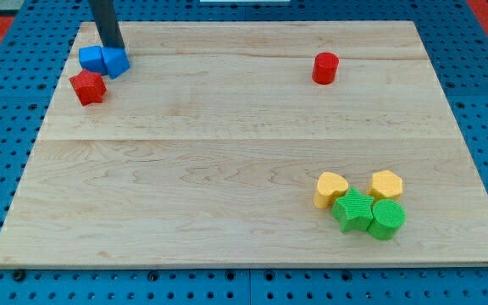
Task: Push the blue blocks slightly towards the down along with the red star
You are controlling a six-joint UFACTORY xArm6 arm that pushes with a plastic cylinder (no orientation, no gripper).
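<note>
Camera view: two blue blocks (pixel 103 60) sit touching near the table's (pixel 227 169) top left corner, the red star (pixel 88 87) just below them. My tip (pixel 113 47) rests at their upper edge; no gripper exists to judge. A red cylinder (pixel 325 68) stands toward the top right. Near the bottom right corner cluster a yellow heart (pixel 331 189), yellow hexagon (pixel 386 184), green star (pixel 352 210) and green cylinder (pixel 388 219).

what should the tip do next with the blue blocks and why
Probably a short push toward the view's bottom. My tip sits at the top edge of the two blue blocks, and the red star lies just below them, so a downward push should carry all three.
</note>
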